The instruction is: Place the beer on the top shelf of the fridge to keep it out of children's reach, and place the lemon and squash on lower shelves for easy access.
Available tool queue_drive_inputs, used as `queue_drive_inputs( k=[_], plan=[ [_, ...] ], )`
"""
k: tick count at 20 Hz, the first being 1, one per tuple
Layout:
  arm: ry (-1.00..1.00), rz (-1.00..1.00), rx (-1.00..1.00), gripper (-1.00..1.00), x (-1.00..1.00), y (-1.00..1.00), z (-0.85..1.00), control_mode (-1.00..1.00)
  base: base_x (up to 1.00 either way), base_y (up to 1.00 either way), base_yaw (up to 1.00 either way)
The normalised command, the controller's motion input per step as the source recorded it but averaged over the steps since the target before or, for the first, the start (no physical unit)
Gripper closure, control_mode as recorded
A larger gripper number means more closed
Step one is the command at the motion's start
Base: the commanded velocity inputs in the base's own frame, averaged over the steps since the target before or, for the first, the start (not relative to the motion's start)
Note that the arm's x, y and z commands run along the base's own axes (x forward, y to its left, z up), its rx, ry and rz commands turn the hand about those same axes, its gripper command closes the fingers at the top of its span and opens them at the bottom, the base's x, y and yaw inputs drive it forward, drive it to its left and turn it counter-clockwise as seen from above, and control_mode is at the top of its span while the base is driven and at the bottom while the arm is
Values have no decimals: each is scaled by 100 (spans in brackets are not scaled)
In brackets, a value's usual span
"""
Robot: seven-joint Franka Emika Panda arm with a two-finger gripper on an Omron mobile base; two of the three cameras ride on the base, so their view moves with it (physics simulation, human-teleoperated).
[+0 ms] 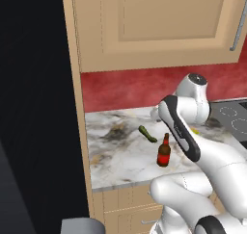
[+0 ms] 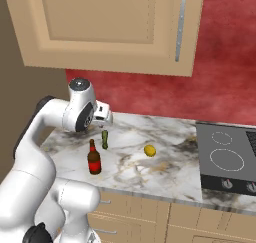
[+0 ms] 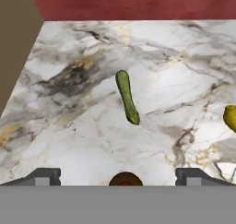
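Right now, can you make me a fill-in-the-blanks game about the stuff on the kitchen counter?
1. The bottle stands upright on the marble ____.
2. The yellow fruit lying near the stove is a ____.
3. The green squash lies flat, apart from the bottle, and its colour is dark ____.
4. The gripper hangs above the bottle with its jaws ____.

Missing words: counter; lemon; green; open

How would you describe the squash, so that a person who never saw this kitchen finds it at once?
Look at the marble counter under the tan wall cupboard, left of the black cooktop. Three small things lie there; the squash is nearest the red back wall, just behind the beer. It alone is slim, slightly curved and dark green, while the lemon is yellow and the bottle stands upright.
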Motion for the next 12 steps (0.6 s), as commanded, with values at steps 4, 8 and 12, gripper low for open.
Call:
queue_drive_inputs(
  k=[4,8,12],
  plan=[
    [-5,2,0,-100,-4,-14,-42,-100,0,0,0],
    [-17,10,1,-100,-13,-2,-35,-100,0,0,0],
    [-15,11,0,-100,-7,0,-34,-100,0,0,0]
  ],
)
